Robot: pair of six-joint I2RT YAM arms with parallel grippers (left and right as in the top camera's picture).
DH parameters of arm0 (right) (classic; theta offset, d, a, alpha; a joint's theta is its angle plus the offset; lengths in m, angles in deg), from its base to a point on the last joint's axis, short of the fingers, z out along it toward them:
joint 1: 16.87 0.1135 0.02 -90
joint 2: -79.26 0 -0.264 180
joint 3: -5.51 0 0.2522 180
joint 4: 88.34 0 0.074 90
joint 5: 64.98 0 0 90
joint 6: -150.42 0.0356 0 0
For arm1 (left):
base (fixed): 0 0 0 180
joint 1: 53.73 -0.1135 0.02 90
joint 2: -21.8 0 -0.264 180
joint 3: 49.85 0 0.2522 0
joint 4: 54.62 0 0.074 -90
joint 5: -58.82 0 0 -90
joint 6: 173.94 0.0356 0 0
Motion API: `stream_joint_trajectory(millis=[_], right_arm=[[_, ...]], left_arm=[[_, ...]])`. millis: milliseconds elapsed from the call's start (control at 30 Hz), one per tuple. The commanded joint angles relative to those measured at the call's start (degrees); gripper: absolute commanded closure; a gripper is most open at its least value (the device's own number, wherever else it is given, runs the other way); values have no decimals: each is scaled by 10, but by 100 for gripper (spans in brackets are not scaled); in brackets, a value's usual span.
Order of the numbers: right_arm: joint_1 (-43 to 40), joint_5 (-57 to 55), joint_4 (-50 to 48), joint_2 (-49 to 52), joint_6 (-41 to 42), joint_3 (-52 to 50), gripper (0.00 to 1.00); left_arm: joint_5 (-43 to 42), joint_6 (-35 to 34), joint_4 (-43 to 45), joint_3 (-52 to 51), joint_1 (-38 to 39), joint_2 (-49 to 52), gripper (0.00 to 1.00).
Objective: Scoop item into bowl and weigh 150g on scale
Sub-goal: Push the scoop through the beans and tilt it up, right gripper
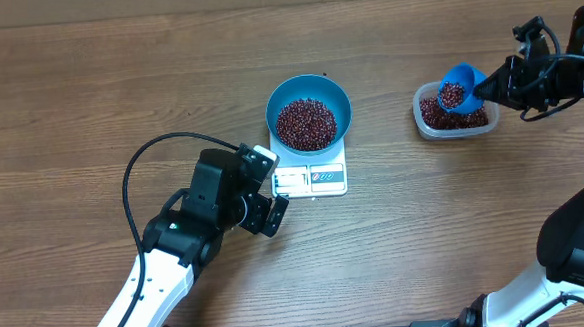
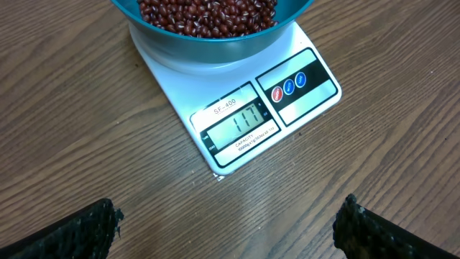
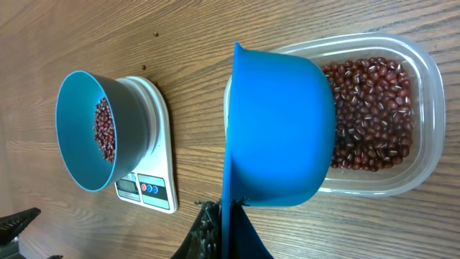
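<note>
Above the wooden table [image 1: 68,95], the scoop [image 1: 460,80] is clamped at a tilt by the right gripper [image 1: 486,89]; the left gripper [image 2: 226,234] is parted.

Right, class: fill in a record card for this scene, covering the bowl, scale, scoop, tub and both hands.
bowl: blue, on the scale, part filled with red beans
scale: white, display reads 117
scoop: blue, loaded with beans, over the tub
tub: clear, red beans inside
left hand: open, empty, by the scale's front
right hand: shut on the scoop's handle
</note>
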Motion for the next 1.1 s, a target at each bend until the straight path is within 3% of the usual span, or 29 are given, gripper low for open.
stream_joint_trajectory(millis=[0, 333, 1067], right_arm=[[-1, 9, 4, -2, -10, 20, 96], [-1, 97, 10, -3, -36, 20, 96], [13, 150, 43, -4, -69, 20, 96]], left_arm=[[1, -10, 2, -2, 3, -2, 1], [1, -10, 2, -2, 3, -2, 0], [1, -10, 2, -2, 3, -2, 0]])
